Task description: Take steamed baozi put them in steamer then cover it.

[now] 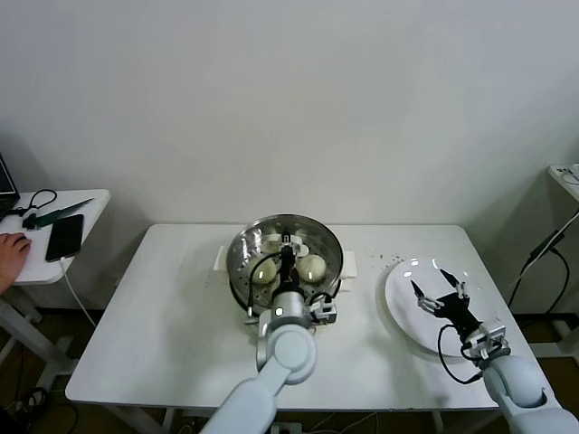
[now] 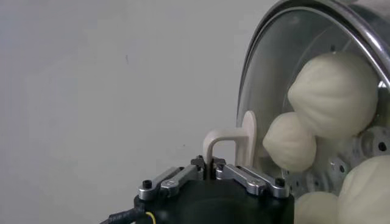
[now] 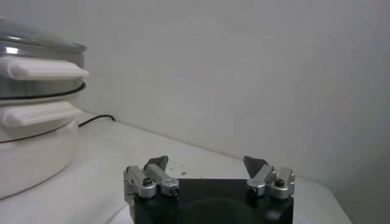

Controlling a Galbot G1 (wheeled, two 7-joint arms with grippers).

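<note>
Left gripper (image 1: 288, 256) fingers clamp the cover (image 1: 286, 249) handle, seemingly seated on the steamer (image 1: 242, 280); right gripper (image 1: 441, 291) gapes empty.

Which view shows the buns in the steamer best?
The left wrist view: the buns show close up on the right through the glass lid. The head view shows them small inside the steamer, partly behind the left tool. The right wrist view shows only the steamer's side, no buns.
</note>
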